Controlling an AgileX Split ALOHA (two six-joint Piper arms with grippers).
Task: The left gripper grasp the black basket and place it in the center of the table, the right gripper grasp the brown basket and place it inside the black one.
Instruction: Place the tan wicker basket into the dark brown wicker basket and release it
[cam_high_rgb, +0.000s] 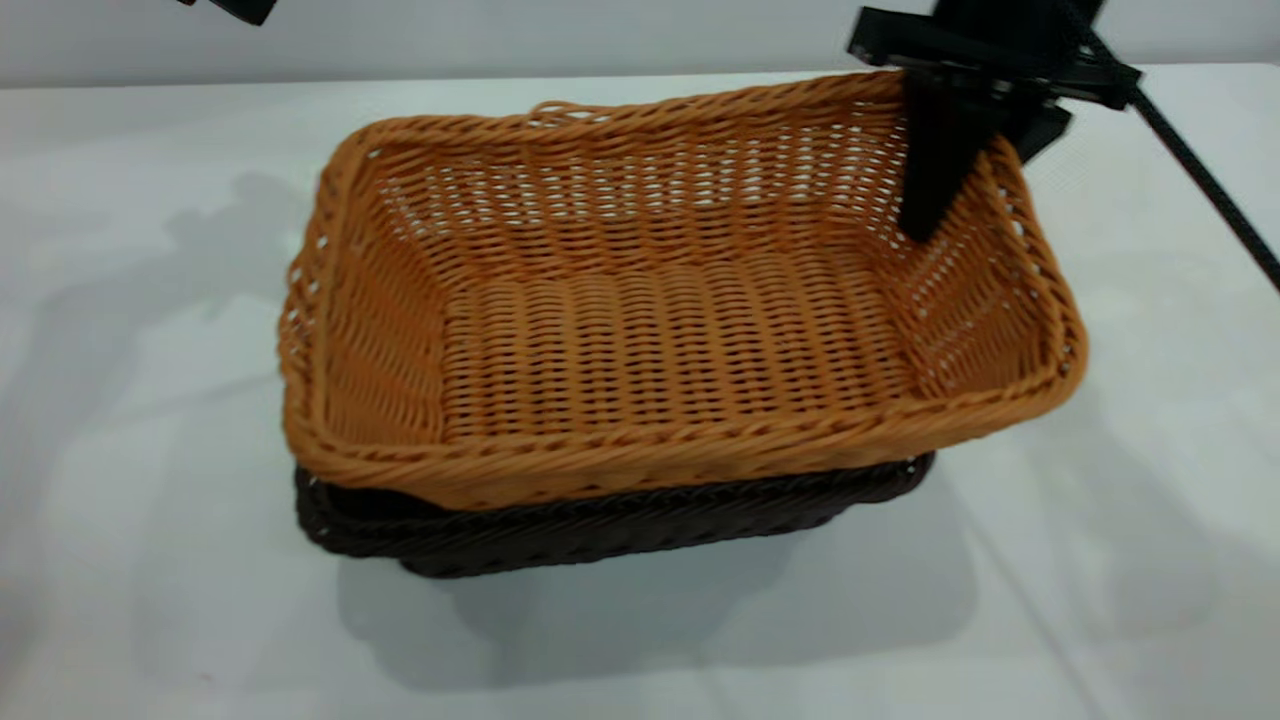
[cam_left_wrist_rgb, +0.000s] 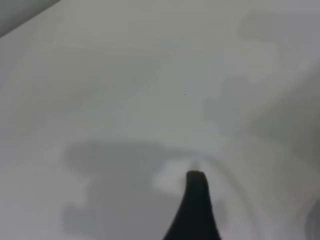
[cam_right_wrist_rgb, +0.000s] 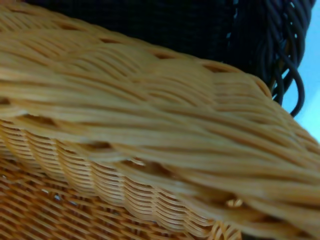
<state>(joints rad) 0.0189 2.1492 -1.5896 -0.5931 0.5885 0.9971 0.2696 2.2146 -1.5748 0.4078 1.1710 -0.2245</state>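
You have two baskets on the table (cam_high_rgb: 150, 400), one brown and one black. The brown basket (cam_high_rgb: 670, 330) sits on top of the black basket (cam_high_rgb: 600, 525) near the table's middle, tilted, its 3 o'clock end raised. Your right pincer (cam_high_rgb: 965, 150) is at 1 o'clock, one finger inside the brown basket's wall and the rim clamped between its fingers. The left pincer (cam_high_rgb: 240, 8) barely shows at 11 o'clock; it is open.

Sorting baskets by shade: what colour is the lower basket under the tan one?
Very dark brown-black wicker, the black basket; it shows best in the exterior view.
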